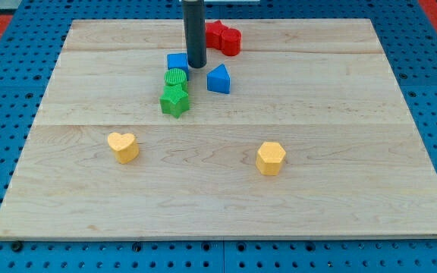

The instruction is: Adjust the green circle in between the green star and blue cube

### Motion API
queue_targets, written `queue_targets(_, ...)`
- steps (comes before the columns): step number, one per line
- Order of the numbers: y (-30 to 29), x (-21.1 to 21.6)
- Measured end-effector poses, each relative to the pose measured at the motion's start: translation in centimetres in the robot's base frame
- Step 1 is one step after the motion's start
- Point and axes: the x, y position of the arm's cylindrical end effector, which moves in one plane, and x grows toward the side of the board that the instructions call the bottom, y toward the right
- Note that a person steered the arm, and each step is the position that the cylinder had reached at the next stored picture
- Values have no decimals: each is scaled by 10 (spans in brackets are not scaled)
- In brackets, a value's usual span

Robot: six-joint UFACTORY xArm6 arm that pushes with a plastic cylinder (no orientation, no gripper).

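Hand-less rod, smooth and dark, standing upright, so no opening or closing to tell; my tip (196,66) touching the blue cube (177,62) at its left. Just below-left, ribbed green circle (176,76), wedged between cube and green star (174,101). Right: blue triangle (218,79). Behind: red block (224,38). Pale wood-grain counter (340,189).

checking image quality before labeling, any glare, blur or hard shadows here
Camera view: even, soft light, no glare on the wooden board; my tip and the green circle are sharp; blocks cast only faint shadows; the board's edges converge toward the view's top.
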Motion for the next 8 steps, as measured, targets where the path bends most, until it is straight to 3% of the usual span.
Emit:
queue_targets(1,0,-32)
queue_targets(8,-12,2)
